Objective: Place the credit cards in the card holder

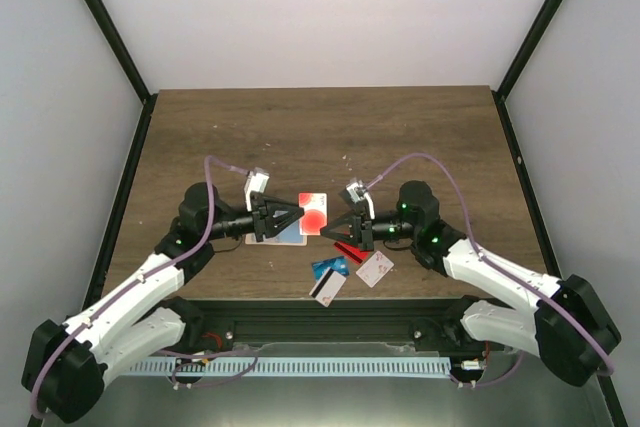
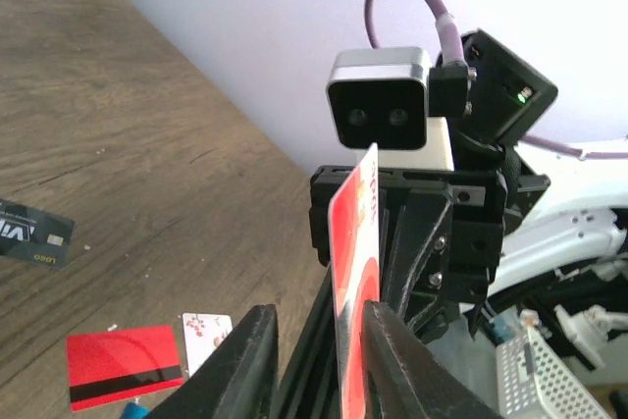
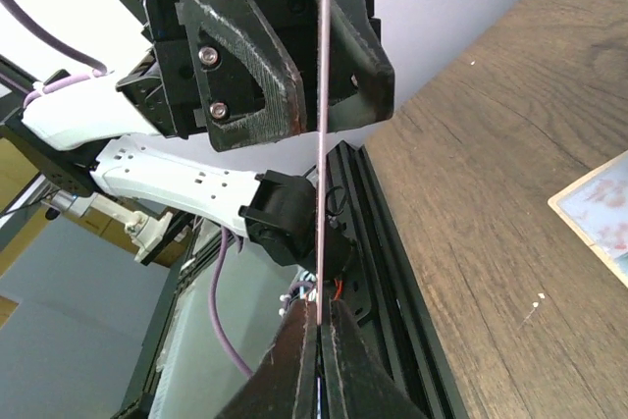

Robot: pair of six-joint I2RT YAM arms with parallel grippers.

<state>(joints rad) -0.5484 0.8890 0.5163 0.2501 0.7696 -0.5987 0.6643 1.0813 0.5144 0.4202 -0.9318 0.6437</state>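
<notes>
A white credit card with a big red dot [image 1: 313,212] hangs upright above the table between the two grippers. My right gripper [image 1: 334,223] is shut on its right edge; in the right wrist view the card [image 3: 321,144] stands edge-on out of the pinched fingertips [image 3: 321,316]. My left gripper [image 1: 298,216] straddles the card's other end. In the left wrist view one finger [image 2: 392,350] touches the card [image 2: 353,233], while the other finger [image 2: 245,350] stands apart from it. The tan card holder [image 1: 260,237] lies flat under the left gripper, partly hidden.
Loose cards lie near the table's front edge: a red one [image 1: 347,250], a blue one [image 1: 328,268], a white one with a black stripe [image 1: 327,287] and a white one [image 1: 375,268]. The black front rail [image 1: 330,309] runs just in front of them.
</notes>
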